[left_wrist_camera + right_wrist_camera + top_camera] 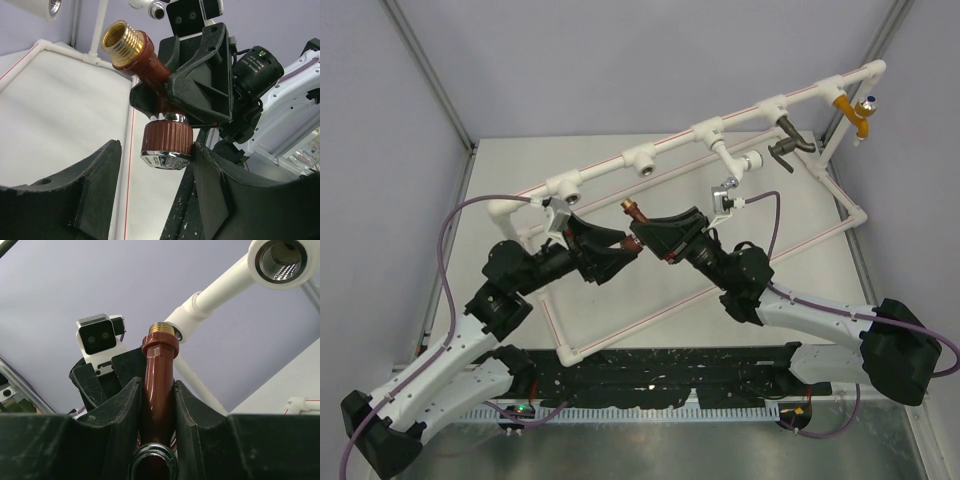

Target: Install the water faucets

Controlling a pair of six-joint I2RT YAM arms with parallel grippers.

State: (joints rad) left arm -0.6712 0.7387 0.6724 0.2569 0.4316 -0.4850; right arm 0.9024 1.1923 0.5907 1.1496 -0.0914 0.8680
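Observation:
The reddish-brown tap (642,222) is held in the air in front of the white pipe frame (620,160), its brass threaded end (634,209) pointing up and back. My right gripper (655,238) is shut on the tap's body (159,385), with the brass end (162,329) above the fingers. In the left wrist view the tap (150,65) hangs with its ribbed dark-red knob (166,140) between the fingertips of my left gripper (160,200), which is open. The knob is close to the right finger (225,190); I cannot tell whether they touch. My left gripper (618,250) faces the right one.
The frame's upper pipe carries open tee sockets (566,189) (646,160) (710,130) and a branch elbow (752,162). A dark bronze lever tap (788,146) and an orange tap with a blue knob (861,110) hang at its right end. One socket shows close by (280,257).

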